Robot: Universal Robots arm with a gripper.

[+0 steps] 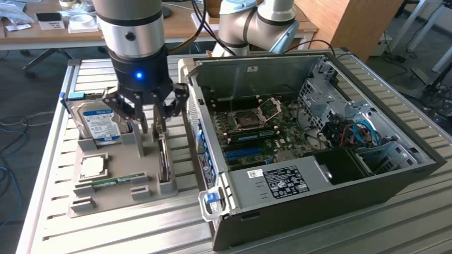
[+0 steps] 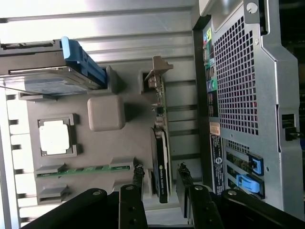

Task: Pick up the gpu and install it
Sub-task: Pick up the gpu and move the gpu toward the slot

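Black metal fingers (image 1: 139,135) (image 2: 137,177) spread wide, hung low over grey plastic holder tray (image 1: 116,161) on slatted aluminium worktop (image 1: 42,222). Thin flat gpu card with black cooler face (image 2: 162,157) (image 1: 164,159) stood on edge in tray slot, between two fingertips, gap on each side, not gripped. Silver hard drive with blue label (image 1: 99,124) sat in same tray. Open grey computer case (image 1: 304,182) stood just beside tray, toward exterior view's right.

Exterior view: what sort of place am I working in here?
Probably a robotics lab or workshop set up for PC assembly: an open desktop computer case on a slatted metal table, a grey parts tray holding a hard drive, and office desks behind.
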